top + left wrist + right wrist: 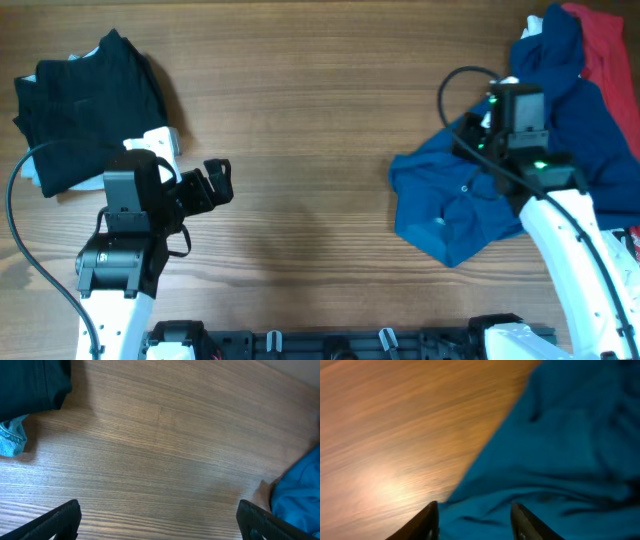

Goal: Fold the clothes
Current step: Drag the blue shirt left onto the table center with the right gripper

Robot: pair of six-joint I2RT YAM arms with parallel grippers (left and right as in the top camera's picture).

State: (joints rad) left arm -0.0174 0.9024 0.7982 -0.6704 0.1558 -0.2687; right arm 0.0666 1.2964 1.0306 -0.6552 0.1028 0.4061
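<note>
A large royal-blue shirt [460, 205] lies crumpled on the right of the table. It covers about half of the right wrist view [560, 450], and its edge shows in the left wrist view [300, 500]. My right gripper [472, 135] moves well above its upper left part; the fingers [474, 520] are apart with blue cloth under and between them. A black garment [85, 95] lies folded at the far left, also in the left wrist view [30, 382], with pale-blue cloth [11, 440] showing beneath it. A red garment [605, 45] lies at the far right. My left gripper [215, 185] is open and empty above bare wood [159, 520].
The wooden table [310, 110] stretches bare between the black pile and the blue shirt. A black cable [450, 85] loops from the right arm over the table. Both arm bases stand at the table's front edge.
</note>
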